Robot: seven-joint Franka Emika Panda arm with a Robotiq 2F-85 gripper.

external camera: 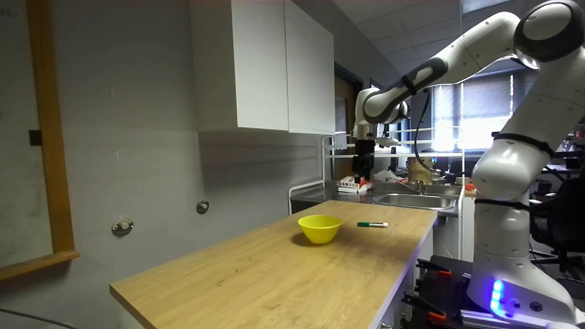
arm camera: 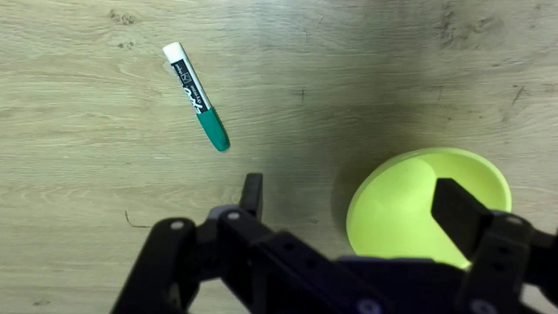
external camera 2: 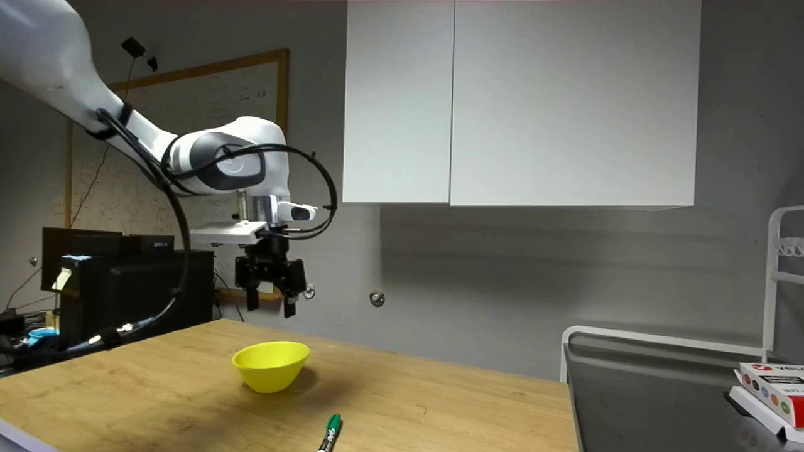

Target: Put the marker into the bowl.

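The yellow bowl stands upright on the wooden table in both exterior views (external camera: 320, 231) (external camera 2: 270, 371), and it is at the lower right of the wrist view (arm camera: 392, 213). The marker, with a green cap and a white end, lies flat on the table near the bowl, apart from it (external camera: 372, 224) (external camera 2: 330, 432) (arm camera: 192, 89). Its lower end is cut off in an exterior view. My gripper is open and empty, high above the table (external camera: 363, 177) (external camera 2: 271, 309) (arm camera: 348, 179). In the wrist view one finger overlaps the bowl, and the marker lies beyond the left finger.
The wooden table (external camera: 256, 278) runs along a grey wall. White cabinets (external camera: 283, 68) (external camera 2: 521, 107) hang above on the wall. Small boxes (external camera: 351, 183) (external camera 2: 776, 389) lie on the dark counter at the table's end, with a sink (external camera: 416, 201) and a white rack frame (external camera 2: 666, 339).
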